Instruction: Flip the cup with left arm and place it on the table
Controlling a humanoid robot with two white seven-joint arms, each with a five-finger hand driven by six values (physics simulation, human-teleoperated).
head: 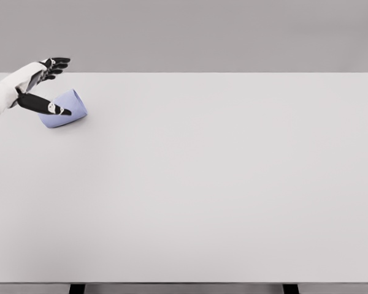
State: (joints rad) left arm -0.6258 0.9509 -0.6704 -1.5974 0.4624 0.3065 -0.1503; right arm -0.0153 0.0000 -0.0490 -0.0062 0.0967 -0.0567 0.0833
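**Left hand spread around a tipped cup at the table's far left**

A pale lavender-blue plastic cup (66,108) lies on its side on the wide white rectangular table (208,184), near the far left corner; its wider end points up and to the right, its narrower end down and to the left. The white-sleeved left hand (42,82) comes in from the left edge, the forearm cut off by the frame; its black fingers (56,63) stretch out above and behind the cup, apart from it, while the black thumb (44,105) crosses the cup's near side; whether the thumb touches the wall or only overlaps it cannot be told from this angle. The hand looks spread wide and seems to grip nothing. The cup's opening is hard to make out; part of its left side is hidden behind the thumb.
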